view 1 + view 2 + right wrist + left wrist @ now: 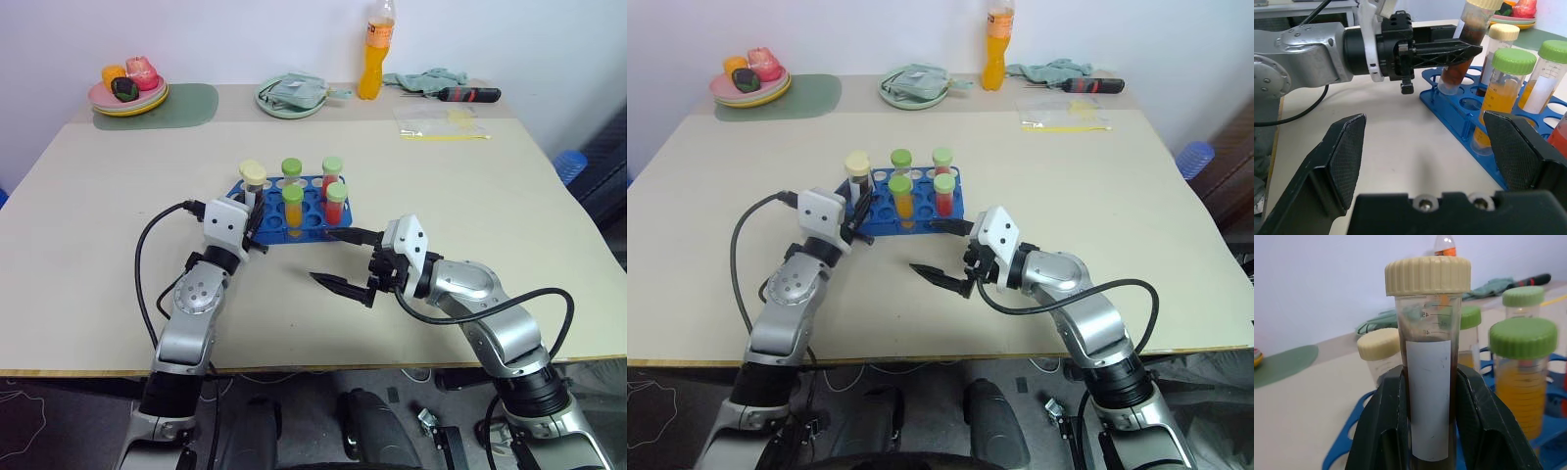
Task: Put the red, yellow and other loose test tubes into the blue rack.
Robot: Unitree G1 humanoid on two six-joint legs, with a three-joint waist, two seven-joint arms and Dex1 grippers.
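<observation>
Behind the left hand (pixel 1462 49), brown tube (pixel 1430 377) base hidden, rack (pixel 1459 122) cropped

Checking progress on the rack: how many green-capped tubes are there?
4, all standing in the blue rack: two in the far row, two in the nearer row, one yellow, one red. The left gripper holds a cream-capped tube.

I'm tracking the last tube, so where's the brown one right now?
The brown tube is clamped in the left gripper, tilted over the near-left corner of the blue rack, its bottom at a corner hole beside another cream-capped tube.
</observation>
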